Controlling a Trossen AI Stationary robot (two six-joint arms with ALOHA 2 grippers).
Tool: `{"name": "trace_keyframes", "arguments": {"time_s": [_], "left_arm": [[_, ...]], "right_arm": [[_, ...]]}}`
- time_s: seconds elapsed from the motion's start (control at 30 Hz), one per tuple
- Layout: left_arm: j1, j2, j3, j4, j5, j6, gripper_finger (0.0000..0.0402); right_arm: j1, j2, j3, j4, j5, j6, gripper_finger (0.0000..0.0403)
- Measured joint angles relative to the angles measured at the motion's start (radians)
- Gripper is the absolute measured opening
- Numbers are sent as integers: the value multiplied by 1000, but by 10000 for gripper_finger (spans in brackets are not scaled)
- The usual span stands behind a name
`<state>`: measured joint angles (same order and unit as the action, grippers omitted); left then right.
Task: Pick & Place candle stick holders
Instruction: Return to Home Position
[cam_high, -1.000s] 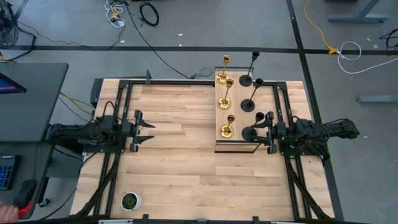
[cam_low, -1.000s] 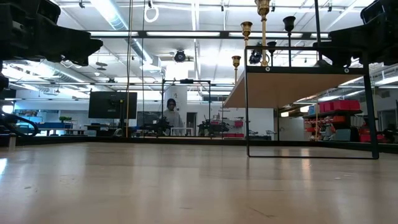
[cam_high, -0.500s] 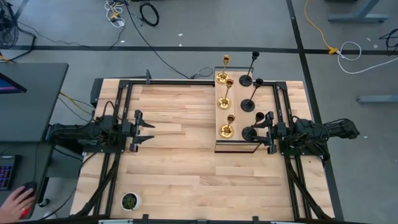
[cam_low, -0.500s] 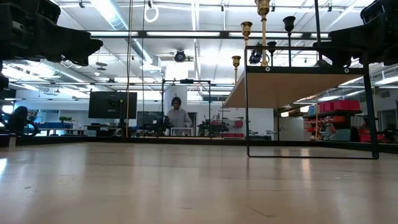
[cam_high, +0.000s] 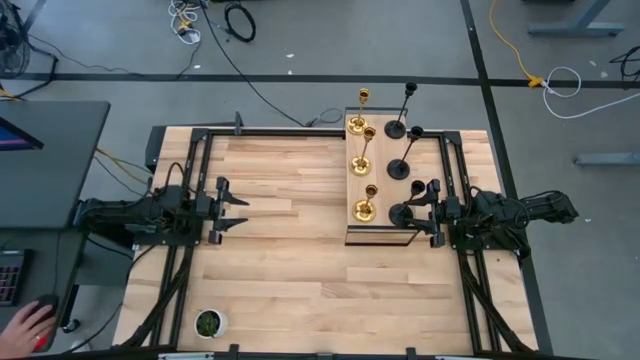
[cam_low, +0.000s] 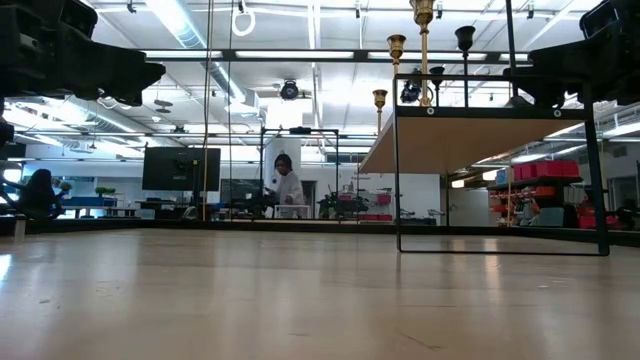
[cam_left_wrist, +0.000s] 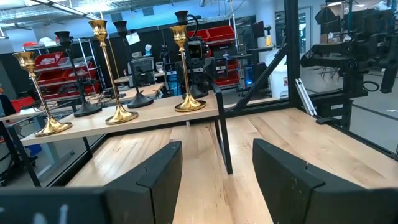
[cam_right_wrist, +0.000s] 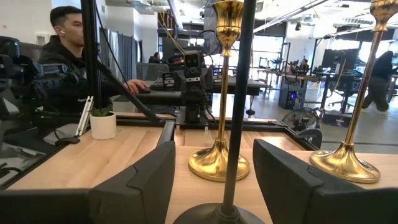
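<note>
My right pincer (cam_high: 418, 212) hangs released at the right edge of the shelf (cam_high: 381, 190). Its fingers (cam_right_wrist: 143, 186) are spread wide, and the nearest black candle stick holder (cam_high: 402, 213) stands between them. In my right wrist view its thin stem rises in the gap and seems to touch neither finger. Just past it stands the nearest gold candle stick holder (cam_high: 365, 208). The other four candle stick holders (cam_high: 398, 168) run on toward the shelf's far edge, gold along the left edge and black along the right, all upright. Across the worktop (cam_high: 290, 270), near its left edge, my left pincer (cam_high: 238, 212) waits, released and empty.

I judge the placing done, with only the retreat left. If my right arm swings sideways or turns before backing straight out, a finger would clip that stem. Tall on a small base, the holder would likely tip against its gold neighbour or fall off the shelf.
</note>
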<state>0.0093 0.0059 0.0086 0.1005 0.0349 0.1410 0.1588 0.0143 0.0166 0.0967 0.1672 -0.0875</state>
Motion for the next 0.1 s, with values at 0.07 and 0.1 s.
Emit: {"name": "trace_keyframes", "arguments": {"time_s": [0.07, 0.1], "left_arm": [[0, 0, 0, 0, 0, 0, 197], [0, 0, 0, 0, 0, 0, 197]], "right_arm": [[0, 0, 0, 0, 0, 0, 214], [0, 0, 0, 0, 0, 0, 214]]}}
